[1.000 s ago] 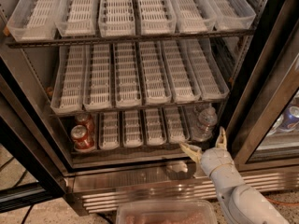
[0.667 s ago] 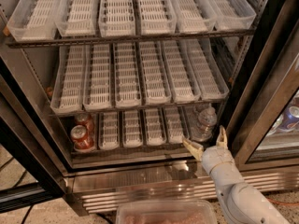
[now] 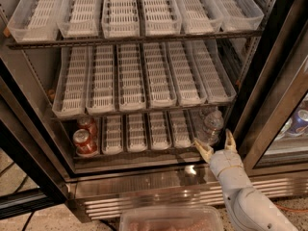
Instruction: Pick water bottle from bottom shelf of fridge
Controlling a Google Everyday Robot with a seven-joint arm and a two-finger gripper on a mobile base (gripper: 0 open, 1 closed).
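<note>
The fridge (image 3: 159,186) stands open with three racks of white slotted trays. On the bottom shelf (image 3: 144,131), the clear water bottle (image 3: 211,125) with a white cap stands in the rightmost lane. My gripper (image 3: 216,145) is open just in front of and slightly below the bottle, its two pale fingers spread to either side of it. The gripper is empty. Two red soda cans (image 3: 85,137) sit in the leftmost lane of the same shelf.
The dark door frame (image 3: 269,90) rises close to the right of the gripper. A neighbouring cooler with cans (image 3: 298,121) shows behind glass at far right. A clear plastic bin (image 3: 171,219) sits at the bottom edge. The ribbed steel kick plate (image 3: 144,201) runs below the shelf.
My gripper has moved slightly forward toward the bottle. Nothing else has moved.
</note>
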